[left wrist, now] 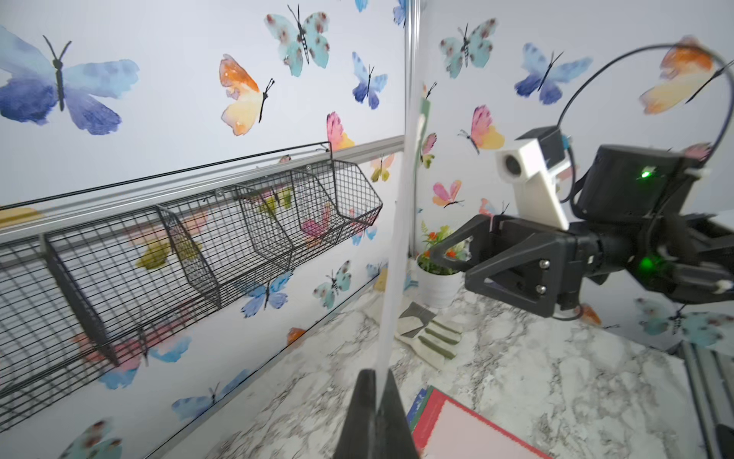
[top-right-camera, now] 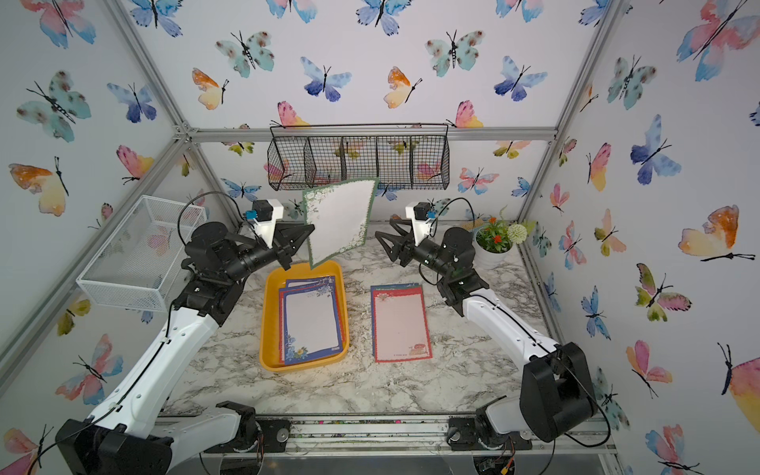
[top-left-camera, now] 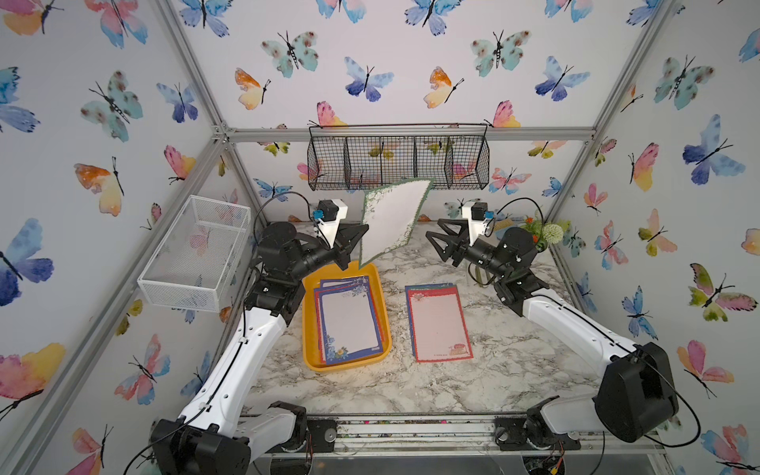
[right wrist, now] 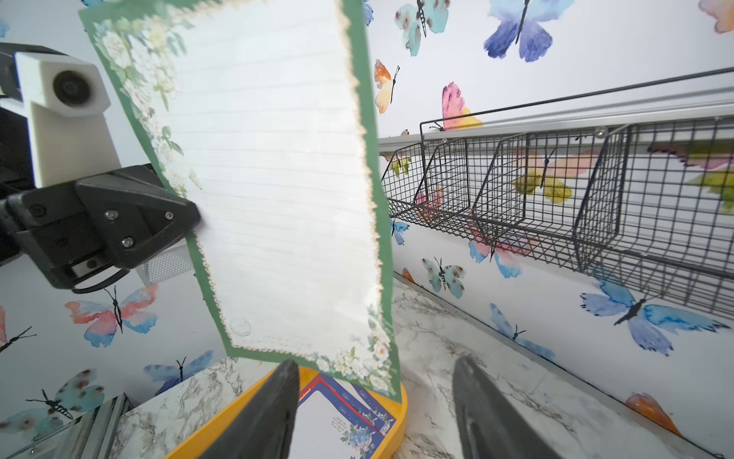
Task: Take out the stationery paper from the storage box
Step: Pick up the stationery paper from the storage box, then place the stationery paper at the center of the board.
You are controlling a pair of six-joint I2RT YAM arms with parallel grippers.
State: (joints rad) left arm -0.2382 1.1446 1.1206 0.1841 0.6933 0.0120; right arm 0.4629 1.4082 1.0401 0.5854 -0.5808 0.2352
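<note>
Stationery paper (right wrist: 270, 179), one thin lined sheet with a green floral border, hangs in the air above the far end of the shallow yellow-orange plastic storage box (top-left-camera: 307, 329). The left gripper (right wrist: 186, 218) is clenched on the middle of one long edge, so the sheet's long axis stands steeply, leaning a little, with its lowest corner over the box.

The right gripper (top-left-camera: 434, 230) faces the sheet's printed side, jaws spread and empty. It is near the free long edge but not touching it; the left wrist view shows a clear gap. More blue-bordered sheets (top-left-camera: 349, 325) lie in the box. A red-topped pile (top-left-camera: 438, 325) rests flat on the marble-patterned table (top-left-camera: 411, 390) beside the box, on the right arm's side.

A handover looks likely. For that, the free edge lies straight ahead of the right gripper, which would have to meet it edge-on.
</note>
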